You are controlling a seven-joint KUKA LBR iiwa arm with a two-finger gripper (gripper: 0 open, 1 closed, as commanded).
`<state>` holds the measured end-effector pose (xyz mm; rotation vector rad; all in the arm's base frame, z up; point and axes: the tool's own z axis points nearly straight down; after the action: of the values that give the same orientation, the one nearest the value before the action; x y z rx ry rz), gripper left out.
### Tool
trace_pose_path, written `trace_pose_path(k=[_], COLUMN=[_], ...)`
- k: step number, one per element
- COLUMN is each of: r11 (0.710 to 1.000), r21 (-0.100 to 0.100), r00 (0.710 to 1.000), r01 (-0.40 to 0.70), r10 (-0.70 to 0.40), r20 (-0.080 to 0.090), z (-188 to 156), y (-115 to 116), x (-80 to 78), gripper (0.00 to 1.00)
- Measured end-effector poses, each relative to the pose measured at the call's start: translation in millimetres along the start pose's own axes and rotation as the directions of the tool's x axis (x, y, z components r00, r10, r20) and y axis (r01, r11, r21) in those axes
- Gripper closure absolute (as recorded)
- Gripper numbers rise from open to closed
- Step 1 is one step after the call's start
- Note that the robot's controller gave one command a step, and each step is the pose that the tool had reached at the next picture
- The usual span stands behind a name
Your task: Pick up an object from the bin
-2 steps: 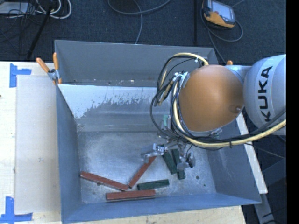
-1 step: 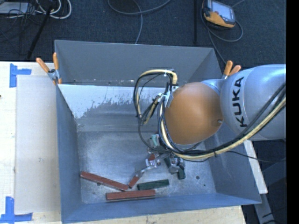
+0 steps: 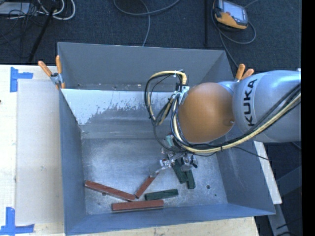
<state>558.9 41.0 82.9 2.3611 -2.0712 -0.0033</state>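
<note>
The gripper point(image 3: 173, 164) is seen low over the floor of the bin point(image 3: 98, 146), right of centre. A dark green block point(image 3: 186, 177) and a brown stick point(image 3: 145, 185) are found just beside it. Whether its jaws are clenched or released cannot be told.

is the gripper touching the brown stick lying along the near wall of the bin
Apart. The camera view shows bare bin floor and a dark green stick between the gripper and that brown stick.

Jaws are seen low in the grey bin point(image 3: 123, 77), right of centre, just beside a dark green block point(image 3: 187, 177). Three brown bars point(image 3: 108, 191) and a dark green bar point(image 3: 161, 194) (loosely heaped) are seen by the near wall.
</note>
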Motion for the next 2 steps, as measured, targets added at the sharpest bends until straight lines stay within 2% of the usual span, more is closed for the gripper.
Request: trace_pose_path(k=[1, 2], r11=[1.0, 0.944], r21=[-0.004, 0.0], r00=[1.0, 0.944], r01=[0.007, 0.329], r10=[-0.007, -0.329], r20=[0.0, 0.001], z=[-36, 2], y=[54, -11], x=[-1.1, 38.6], gripper=[0.0, 0.0])
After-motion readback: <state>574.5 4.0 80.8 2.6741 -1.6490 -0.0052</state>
